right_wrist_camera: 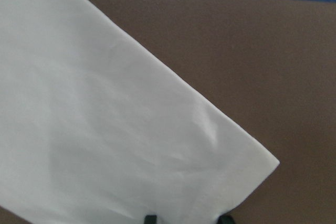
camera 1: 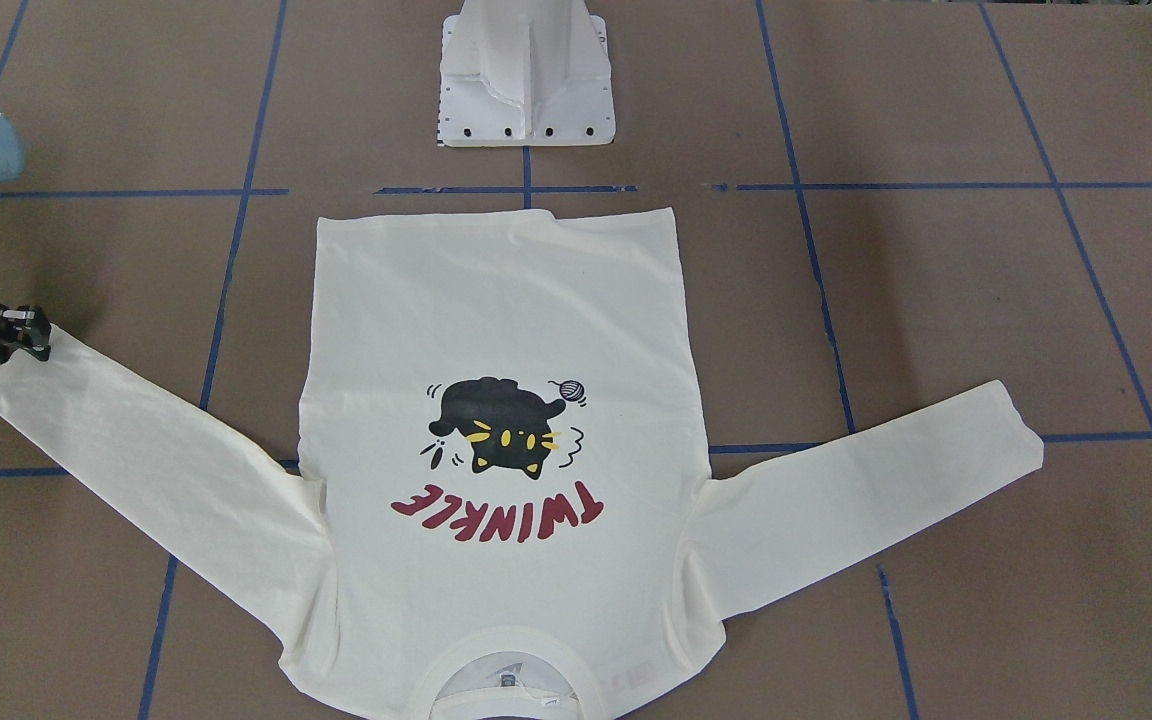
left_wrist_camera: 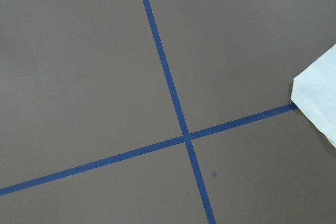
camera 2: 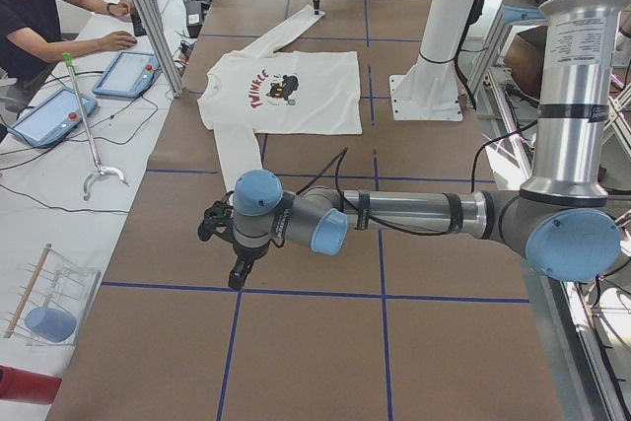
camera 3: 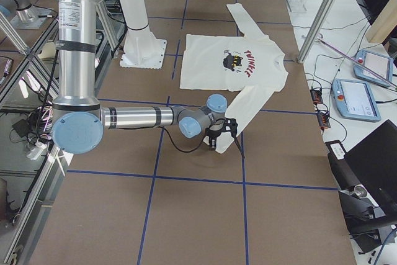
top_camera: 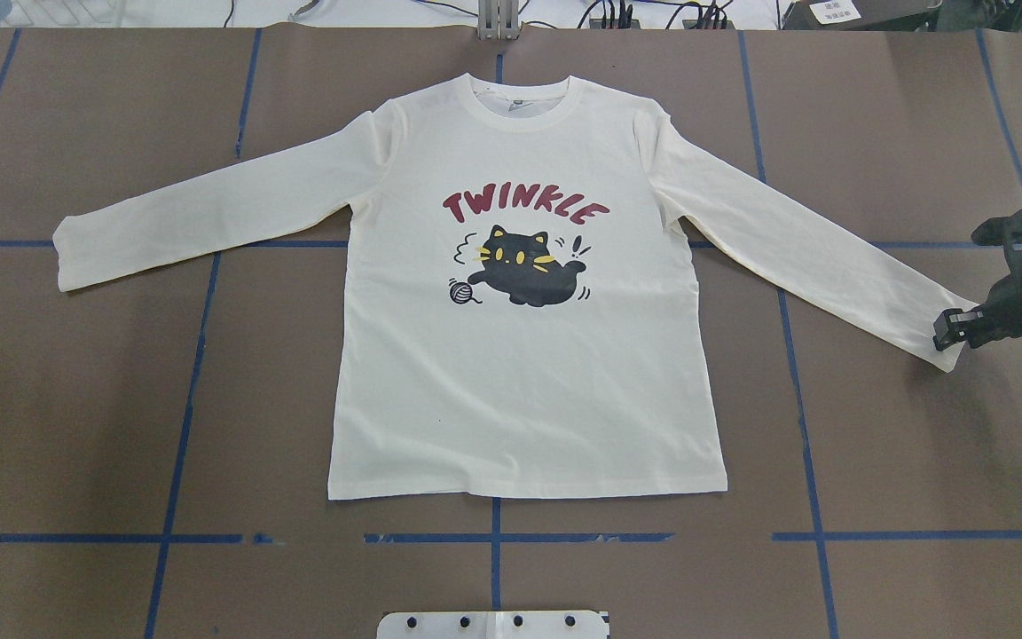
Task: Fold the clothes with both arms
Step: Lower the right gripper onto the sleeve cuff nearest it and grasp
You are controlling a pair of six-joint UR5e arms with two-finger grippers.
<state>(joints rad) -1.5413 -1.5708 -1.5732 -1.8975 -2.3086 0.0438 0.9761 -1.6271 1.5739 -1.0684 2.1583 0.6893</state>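
The cream-white T-shirt (top_camera: 524,382) lies flat on the table, print side up, both sleeves spread out; it also shows in the front view (camera 1: 501,300). My right gripper (top_camera: 947,330) is low over the cuff of the sleeve on my right. In the right wrist view the cuff (right_wrist_camera: 131,145) lies flat and two fingertips (right_wrist_camera: 151,217) stand apart over its edge, so the gripper is open. My left gripper (camera 2: 237,278) hangs over bare table past the other sleeve's cuff (left_wrist_camera: 320,98); I cannot tell whether it is open or shut.
The white pedestal base (camera 1: 526,90) stands behind the shirt's hem. Blue tape lines (top_camera: 192,390) grid the brown table. An operator (camera 2: 30,7) sits at a side bench with tablets (camera 2: 128,71).
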